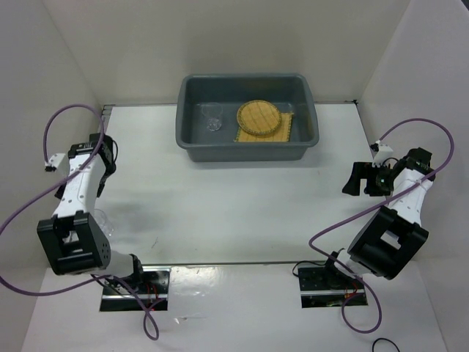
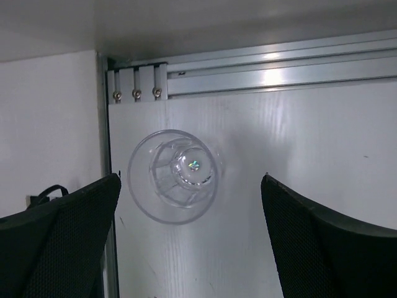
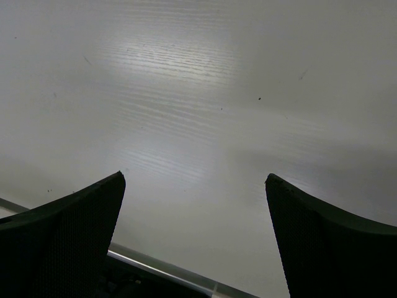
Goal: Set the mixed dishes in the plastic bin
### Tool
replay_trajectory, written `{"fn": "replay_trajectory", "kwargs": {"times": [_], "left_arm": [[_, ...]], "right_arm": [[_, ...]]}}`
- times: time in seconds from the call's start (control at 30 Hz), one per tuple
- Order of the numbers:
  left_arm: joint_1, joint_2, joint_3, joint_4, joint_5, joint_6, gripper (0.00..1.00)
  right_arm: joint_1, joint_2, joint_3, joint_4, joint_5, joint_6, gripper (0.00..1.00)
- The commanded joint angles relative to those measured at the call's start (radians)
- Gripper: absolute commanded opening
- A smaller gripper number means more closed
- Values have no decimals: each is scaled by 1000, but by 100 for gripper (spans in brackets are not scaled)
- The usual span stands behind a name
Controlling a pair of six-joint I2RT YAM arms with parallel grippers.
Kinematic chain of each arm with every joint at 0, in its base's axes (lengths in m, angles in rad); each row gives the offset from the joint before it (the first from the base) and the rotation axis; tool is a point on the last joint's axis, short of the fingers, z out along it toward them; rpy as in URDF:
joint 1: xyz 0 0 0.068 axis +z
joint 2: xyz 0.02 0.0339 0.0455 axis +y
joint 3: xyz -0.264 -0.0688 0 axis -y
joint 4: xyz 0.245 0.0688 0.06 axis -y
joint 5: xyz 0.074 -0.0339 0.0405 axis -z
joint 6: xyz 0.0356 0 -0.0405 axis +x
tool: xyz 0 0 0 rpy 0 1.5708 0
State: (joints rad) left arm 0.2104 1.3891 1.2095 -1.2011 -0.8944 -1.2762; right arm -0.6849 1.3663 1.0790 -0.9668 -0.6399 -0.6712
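Standing at the far middle of the table (image 1: 234, 213) is the plastic bin (image 1: 192, 141), a dark grey tub with its long axis running left to right. Inside it, on the right half of the floor, the square yellow mat (image 1: 287, 132) lies flat, its edges roughly in line with the tub's walls. The round yellow woven plate (image 1: 259, 117) rests flat on top of the mat, covering its left part and reaching a little past its left edge. To the left of the plate, apart from it, a small clear glass (image 1: 212, 117) sits on the bin's floor; I cannot tell whether it is upright or tipped.

Over by the left edge of the table, the left gripper (image 2: 189, 248) hangs with its fingers (image 2: 62, 242) spread wide and nothing between them. Just beyond the fingertips a second clear cup (image 2: 175, 177) is on the table top, outside the bin. Its round outline faces the wrist camera, so its axis points up at the lens; which end is up I cannot say. Past it an aluminium rail (image 2: 279, 68) runs along the table's left edge.

On the right side, the right gripper (image 3: 192, 236) is also spread wide, empty, above bare table, well apart from the bin.
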Motion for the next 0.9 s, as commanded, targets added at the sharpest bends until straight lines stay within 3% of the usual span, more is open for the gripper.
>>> {"fn": "replay_trajectory", "kwargs": {"times": [0.0, 0.23, 0.53, 0.67, 0.77, 0.83, 0.87], "left_arm": [[56, 79, -39, -31, 52, -117, 100], [115, 79, -120, 159, 187, 3, 100], [136, 109, -194, 285, 256, 116, 100], [136, 110, -225, 327, 279, 156, 89], [136, 110, -238, 357, 299, 196, 57], [136, 99, -225, 357, 299, 207, 12], [136, 87, -206, 341, 308, 207, 0]], "right_arm": [[4, -15, 13, -9, -21, -13, 98], [4, -15, 13, -9, -12, -4, 98], [4, -24, 13, 0, -3, -4, 98], [4, -24, 13, 0, -3, 5, 98], [4, -24, 13, 0, -3, 5, 98], [4, -24, 13, 0, -3, 5, 98], [4, -24, 13, 0, -3, 5, 98]]}}
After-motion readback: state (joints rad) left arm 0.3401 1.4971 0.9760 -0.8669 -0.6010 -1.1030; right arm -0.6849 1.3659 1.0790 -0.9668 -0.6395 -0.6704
